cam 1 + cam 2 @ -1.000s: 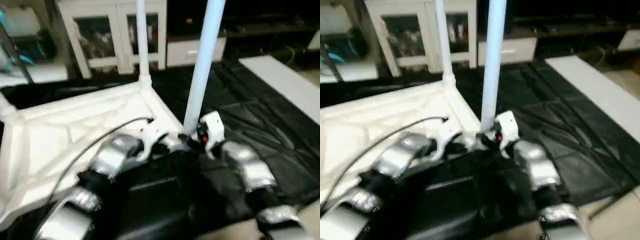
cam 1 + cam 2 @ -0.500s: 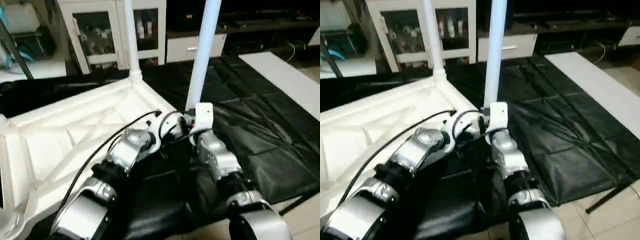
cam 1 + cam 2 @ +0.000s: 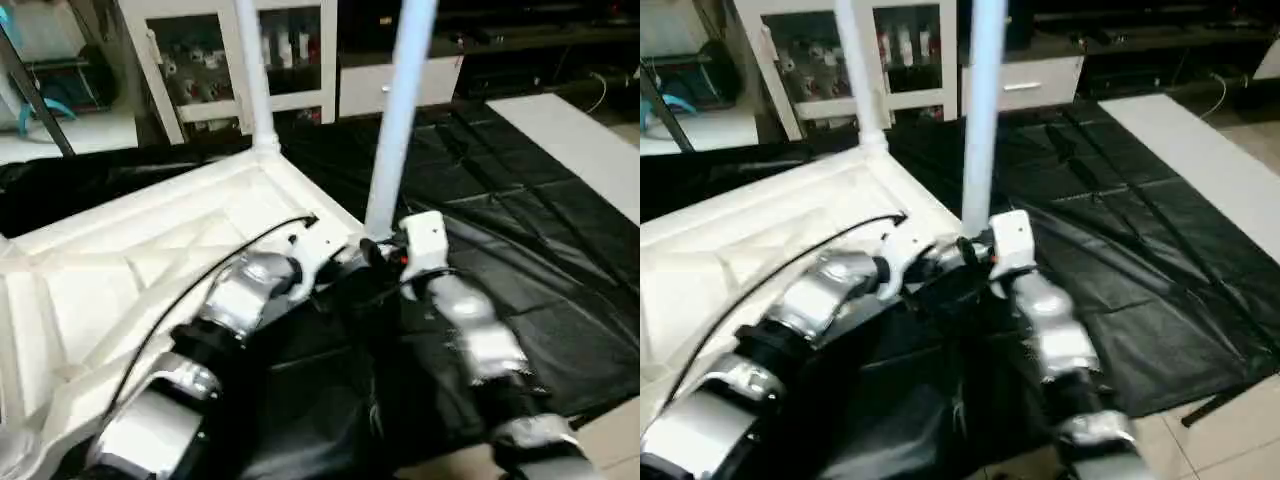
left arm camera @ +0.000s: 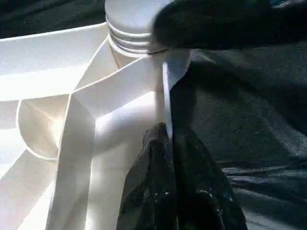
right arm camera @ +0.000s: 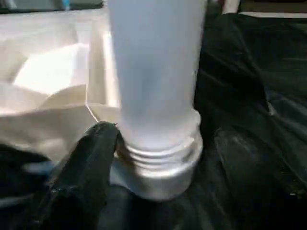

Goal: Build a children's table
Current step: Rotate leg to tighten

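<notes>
The top (image 3: pixel 150 250) lies underside up on the black sheet (image 3: pixel 520 250), one leg (image 3: pixel 252 80) standing at its far corner. My left gripper (image 4: pixel 165 187), pressed together, pinches the top's rim beside the near socket (image 5: pixel 160 167). My right gripper (image 5: pixel 158 158) is spread around the second leg (image 3: pixel 400 110), whose threads still show. I judge I should regrip low, keep it plumb and twist.

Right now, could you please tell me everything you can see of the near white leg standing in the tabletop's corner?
The near white tapered plastic tube leg stands upright in the round threaded corner socket of the upturned white ribbed tabletop, its thread rings partly exposed. The right gripper has its black fingers astride the base; one touches the threads, the other stands apart.
</notes>
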You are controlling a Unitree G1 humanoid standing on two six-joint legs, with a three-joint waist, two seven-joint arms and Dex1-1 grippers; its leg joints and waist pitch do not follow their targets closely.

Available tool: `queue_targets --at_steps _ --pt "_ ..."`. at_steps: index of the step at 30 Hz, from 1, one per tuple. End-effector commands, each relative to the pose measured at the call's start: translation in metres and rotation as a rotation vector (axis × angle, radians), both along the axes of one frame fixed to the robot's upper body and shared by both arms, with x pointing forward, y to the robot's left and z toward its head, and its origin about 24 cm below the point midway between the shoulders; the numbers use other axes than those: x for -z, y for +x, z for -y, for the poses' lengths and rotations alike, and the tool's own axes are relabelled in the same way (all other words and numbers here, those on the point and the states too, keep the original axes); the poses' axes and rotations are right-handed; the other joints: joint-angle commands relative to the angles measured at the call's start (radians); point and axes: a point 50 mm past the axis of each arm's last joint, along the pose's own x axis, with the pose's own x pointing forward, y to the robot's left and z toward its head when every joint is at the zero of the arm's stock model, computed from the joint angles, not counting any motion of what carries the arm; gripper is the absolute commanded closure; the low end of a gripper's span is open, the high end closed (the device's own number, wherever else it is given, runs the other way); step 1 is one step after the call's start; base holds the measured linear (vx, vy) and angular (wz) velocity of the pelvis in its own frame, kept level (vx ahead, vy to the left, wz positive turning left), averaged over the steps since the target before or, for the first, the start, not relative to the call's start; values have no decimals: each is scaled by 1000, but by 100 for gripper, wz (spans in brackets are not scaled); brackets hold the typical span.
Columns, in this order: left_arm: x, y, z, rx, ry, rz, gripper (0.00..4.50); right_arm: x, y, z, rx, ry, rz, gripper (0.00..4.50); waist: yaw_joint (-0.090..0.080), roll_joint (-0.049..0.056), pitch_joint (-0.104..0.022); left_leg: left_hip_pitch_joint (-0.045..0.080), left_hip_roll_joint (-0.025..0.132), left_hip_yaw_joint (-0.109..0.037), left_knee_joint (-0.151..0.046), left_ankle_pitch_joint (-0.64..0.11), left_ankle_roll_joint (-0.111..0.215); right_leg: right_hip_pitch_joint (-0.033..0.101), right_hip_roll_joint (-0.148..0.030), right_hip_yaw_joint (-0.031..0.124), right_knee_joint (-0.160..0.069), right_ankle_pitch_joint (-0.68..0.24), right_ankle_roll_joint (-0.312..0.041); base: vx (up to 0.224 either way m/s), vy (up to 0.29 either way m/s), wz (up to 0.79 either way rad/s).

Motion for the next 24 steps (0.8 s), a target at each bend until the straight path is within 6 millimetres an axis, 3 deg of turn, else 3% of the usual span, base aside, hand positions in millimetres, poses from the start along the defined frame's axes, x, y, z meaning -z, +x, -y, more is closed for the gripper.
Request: queue_targets --at_steps 1,3,6,11,13,14,17,20,21,24 --pt "27 -14 -15 36 89 -117 450 -6 -4 2 -99 -8 -12 60 12 -23 -64 -15 41 -3 -77 -110 96 51 -44 54 -59 -271 -202 58 -45 7" --pt "29 -22 -16 122 97 -157 450 -12 -7 13 -184 -49 -24 37 17 -19 -67 -23 43 -3 -71 -68 117 57 -46 56 -46 -247 -217 59 -42 5" --pt "31 -32 -18 213 106 -221 450 -21 -13 26 -323 -114 -51 9 25 -8 -70 -24 46 -2 -64 -18 132 61 -41 54 -30 -163 -243 38 -20 -1" --pt "29 -45 -17 369 128 -275 450 -29 -31 26 -584 -67 -91 3 44 -4 -72 -12 54 4 -60 -9 145 57 -37 56 -24 -114 -270 0 0 0" --pt "29 -47 -17 391 133 -289 450 -28 -36 27 -638 -70 -110 3 48 -7 -71 -11 55 5 -62 -32 137 57 -36 55 -27 -140 -267 0 0 0" --pt "27 -50 -16 431 138 -300 450 -25 -42 28 -709 -95 -146 3 53 -6 -68 -6 59 6 -67 -68 112 54 -38 58 -32 -188 -258 0 0 0" --pt "24 -55 -14 463 137 -312 450 -22 -49 27 -777 -97 -187 3 56 -8 -67 -3 59 8 -71 -100 80 53 -36 63 -35 -225 -244 0 0 0" --pt "24 -57 -14 473 138 -317 450 -21 -49 28 -788 -119 -201 3 53 -11 -69 -6 57 7 -72 -89 70 54 -34 66 -33 -212 -240 0 0 0" --pt "24 -58 -14 476 139 -319 450 -20 -48 29 -789 -122 -204 3 53 -18 -69 -7 56 8 -71 -86 72 55 -34 67 -33 -209 -239 0 0 0" --pt "24 -61 -16 493 141 -332 450 -21 -45 30 -793 -119 -215 3 53 -13 -72 -9 53 7 -69 -68 79 57 -34 68 -30 -198 -239 0 0 0"
